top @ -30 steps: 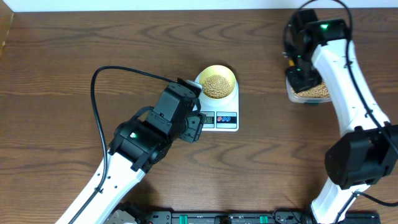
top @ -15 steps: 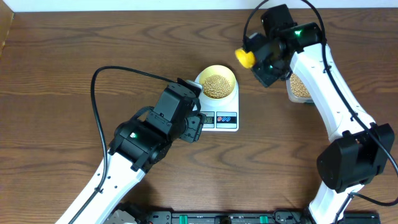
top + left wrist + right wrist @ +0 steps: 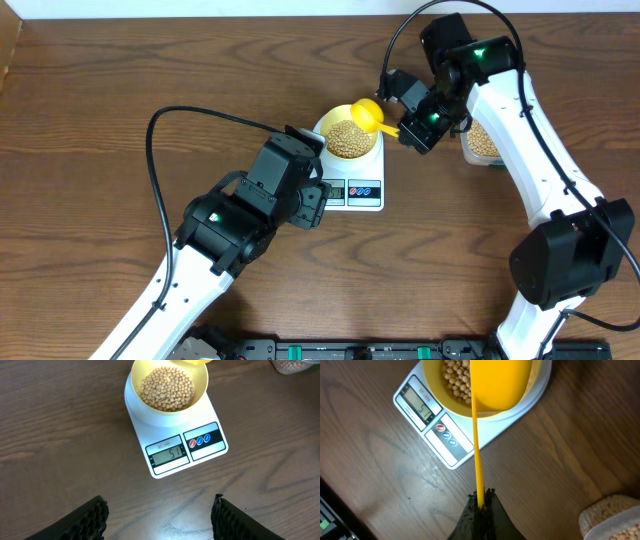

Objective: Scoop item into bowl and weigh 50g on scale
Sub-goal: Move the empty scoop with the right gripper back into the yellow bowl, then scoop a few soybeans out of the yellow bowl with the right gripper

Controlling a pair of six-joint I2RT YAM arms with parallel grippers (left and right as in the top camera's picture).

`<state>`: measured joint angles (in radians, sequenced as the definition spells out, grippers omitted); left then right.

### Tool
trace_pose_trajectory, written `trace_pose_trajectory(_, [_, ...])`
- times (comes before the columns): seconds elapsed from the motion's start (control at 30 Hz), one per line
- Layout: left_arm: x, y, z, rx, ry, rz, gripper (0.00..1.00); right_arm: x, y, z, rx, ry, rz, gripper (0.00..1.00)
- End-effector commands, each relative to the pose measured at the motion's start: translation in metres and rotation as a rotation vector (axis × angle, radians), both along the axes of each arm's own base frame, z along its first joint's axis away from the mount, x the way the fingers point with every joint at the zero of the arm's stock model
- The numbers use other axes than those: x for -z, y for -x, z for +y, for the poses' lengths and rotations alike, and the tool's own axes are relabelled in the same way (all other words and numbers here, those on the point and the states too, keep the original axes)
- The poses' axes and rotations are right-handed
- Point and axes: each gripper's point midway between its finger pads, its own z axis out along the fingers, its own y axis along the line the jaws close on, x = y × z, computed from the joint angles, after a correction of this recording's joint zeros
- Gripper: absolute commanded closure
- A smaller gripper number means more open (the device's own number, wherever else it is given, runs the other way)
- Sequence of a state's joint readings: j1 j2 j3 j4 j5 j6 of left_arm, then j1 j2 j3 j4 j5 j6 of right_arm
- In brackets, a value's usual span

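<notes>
The display of the white flat scale (image 3: pixel 142 417) seems to read just over the target. I judge that any more beans falling from the yellow long-handled scoop (image 3: pixel 497 382) would overshoot further, and that a bump on the rim would disturb the reading.

The right hand (image 3: pixel 479 494) is clamped on the scoop handle. The left hand (image 3: pixel 160 517) hangs apart and empty, before the scale.

The small pale-yellow bowl (image 3: pixel 202 391) sits on the scale, mid-desk towards the far edge, partly filled with tan round beans (image 3: pixel 167 387). The clear plastic tub (image 3: pixel 615 527), nearer the right edge, holds more beans.
</notes>
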<state>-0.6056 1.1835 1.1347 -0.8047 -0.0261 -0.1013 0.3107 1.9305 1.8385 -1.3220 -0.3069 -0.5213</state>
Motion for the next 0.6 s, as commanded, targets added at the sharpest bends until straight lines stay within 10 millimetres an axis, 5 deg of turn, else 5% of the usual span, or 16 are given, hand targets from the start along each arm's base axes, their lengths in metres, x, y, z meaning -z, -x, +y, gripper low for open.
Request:
trace_pose_trajectory(0.0, [-0.012, -0.004, 0.001, -0.013, 0.015, -0.029, 0.31, -0.010, 0.004, 0.008, -0.045, -0.039, -0.023, 0.99])
trace_pose_trajectory(0.27, [-0.012, -0.004, 0.001, -0.013, 0.015, -0.029, 0.31, -0.009, 0.003, 0.024, -0.078, -0.029, -0.057, 0.99])
trace_pose_trajectory(0.57, [-0.012, -0.004, 0.001, -0.013, 0.015, -0.029, 0.31, 0.015, -0.006, 0.022, -0.048, 0.099, -0.064, 0.99])
